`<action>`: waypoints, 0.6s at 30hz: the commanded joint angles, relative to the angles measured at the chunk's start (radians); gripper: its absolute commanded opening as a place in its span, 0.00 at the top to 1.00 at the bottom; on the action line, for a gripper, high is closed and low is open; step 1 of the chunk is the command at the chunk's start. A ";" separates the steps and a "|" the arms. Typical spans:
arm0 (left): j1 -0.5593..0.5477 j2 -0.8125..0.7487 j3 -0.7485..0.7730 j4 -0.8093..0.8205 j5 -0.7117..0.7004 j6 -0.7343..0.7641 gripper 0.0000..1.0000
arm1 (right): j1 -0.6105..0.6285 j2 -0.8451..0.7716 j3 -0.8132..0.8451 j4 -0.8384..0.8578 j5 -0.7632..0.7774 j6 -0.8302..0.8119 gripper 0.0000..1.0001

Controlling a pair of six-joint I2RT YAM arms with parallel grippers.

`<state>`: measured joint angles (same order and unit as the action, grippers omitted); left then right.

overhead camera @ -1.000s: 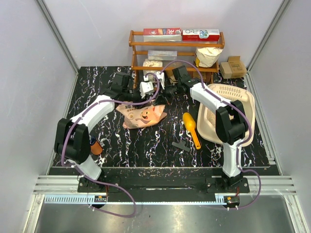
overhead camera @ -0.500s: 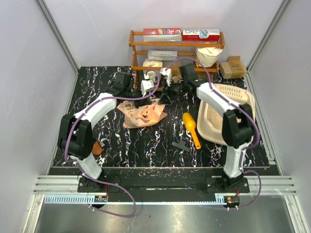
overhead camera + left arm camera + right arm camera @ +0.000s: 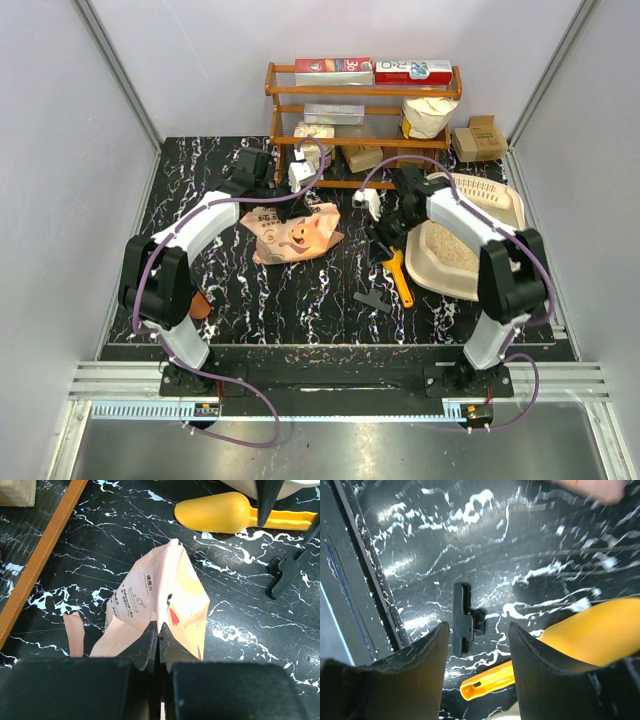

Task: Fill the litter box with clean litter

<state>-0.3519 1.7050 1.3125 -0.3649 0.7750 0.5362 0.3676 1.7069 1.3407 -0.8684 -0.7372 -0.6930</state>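
The litter box (image 3: 512, 215), a cream tray with a slotted rim at its far end, lies on the right side of the black marbled table (image 3: 190, 190). A layer of tan litter (image 3: 455, 252) is spread over its floor. Just left of it, the right gripper (image 3: 385, 245) hangs above the yellow scoop (image 3: 400, 278), its fingers spread apart and holding nothing. Its wrist view shows a small black clip (image 3: 464, 617) on the table in the gap between them, with the scoop at the right. The scoop lies just beside the litter box's near-left wall, and the clip is near its handle. Farther left, at the table's middle, the pink-orange bag (image 3: 297, 235) lies crumpled on its side. The left gripper (image 3: 159, 639) is at the bag's far edge. Seen from the wrist, its fingers are pressed together with a fold of the bag pinched between them. Behind stands a wooden rack (image 3: 360, 95) with cartons and a white sack (image 3: 428, 115).
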 commanded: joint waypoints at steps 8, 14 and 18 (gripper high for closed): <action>-0.002 -0.041 0.017 0.052 0.030 -0.036 1.00 | 0.005 0.187 0.031 -0.204 0.102 -0.019 0.48; -0.004 -0.038 0.024 0.047 0.027 -0.044 1.00 | 0.017 0.260 0.071 -0.268 0.099 -0.046 0.50; -0.004 -0.038 0.024 0.038 0.026 -0.045 1.00 | 0.034 0.293 0.086 -0.282 0.099 -0.065 0.51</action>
<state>-0.3519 1.7050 1.3125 -0.3660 0.7738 0.5095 0.3801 1.9755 1.3891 -1.0977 -0.6460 -0.7181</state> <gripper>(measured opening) 0.024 0.500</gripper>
